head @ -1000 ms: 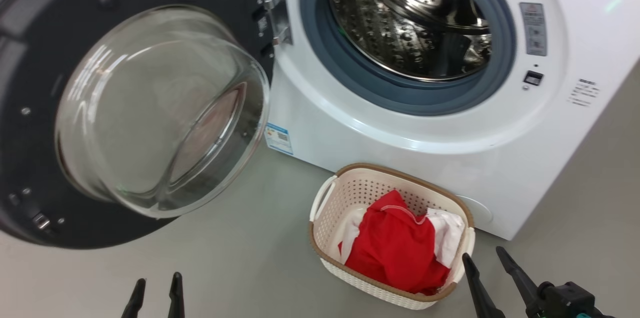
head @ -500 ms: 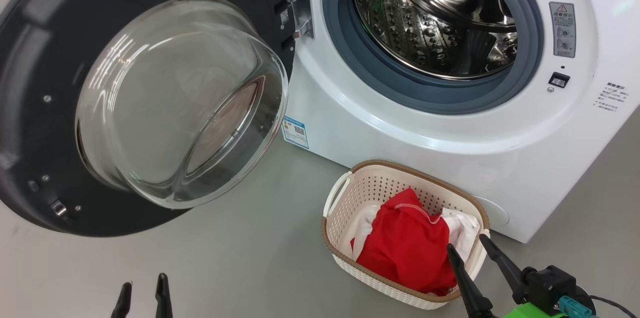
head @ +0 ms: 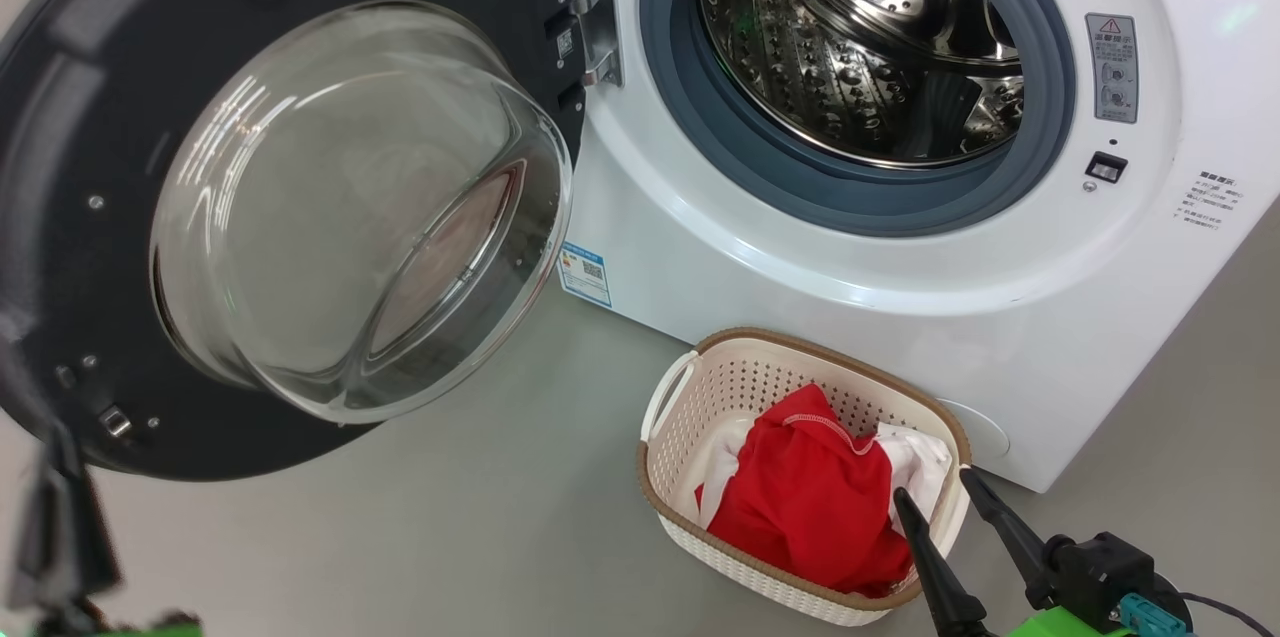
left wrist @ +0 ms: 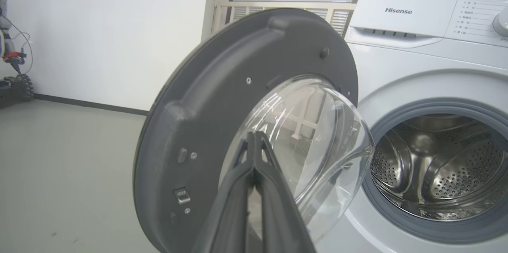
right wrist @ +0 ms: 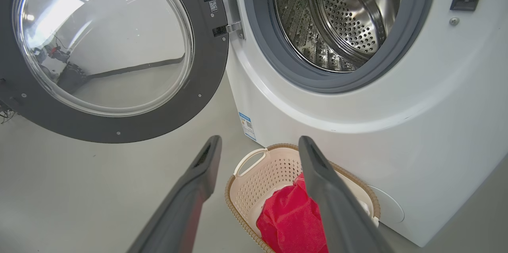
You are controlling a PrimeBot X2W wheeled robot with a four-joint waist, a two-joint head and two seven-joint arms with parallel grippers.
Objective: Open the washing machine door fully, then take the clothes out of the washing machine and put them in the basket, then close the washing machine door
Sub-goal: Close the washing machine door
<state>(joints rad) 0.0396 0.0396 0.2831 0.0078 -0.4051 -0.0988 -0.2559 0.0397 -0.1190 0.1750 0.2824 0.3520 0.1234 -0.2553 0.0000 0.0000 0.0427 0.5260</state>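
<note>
The washing machine door hangs wide open at the left, its glass bowl bulging toward me. The white washing machine shows a steel drum with no fabric in sight. On the floor before it, the basket holds the clothes, red over white. My right gripper stands open, its tips over the basket's right rim, holding nothing. In the right wrist view the right gripper frames the basket. My left gripper is shut on nothing, pointing at the door.
Bare grey floor stretches left of the basket and under the door. A blurred dark part of my left arm crosses the head view's lower left edge. Far left in the left wrist view, a small wheeled device stands by the white wall.
My left gripper has shut and left its spot at the bottom of the head view; a blurred dark shape now sits at the lower left edge. The right gripper has shifted slightly sideways by the basket's rim.
</note>
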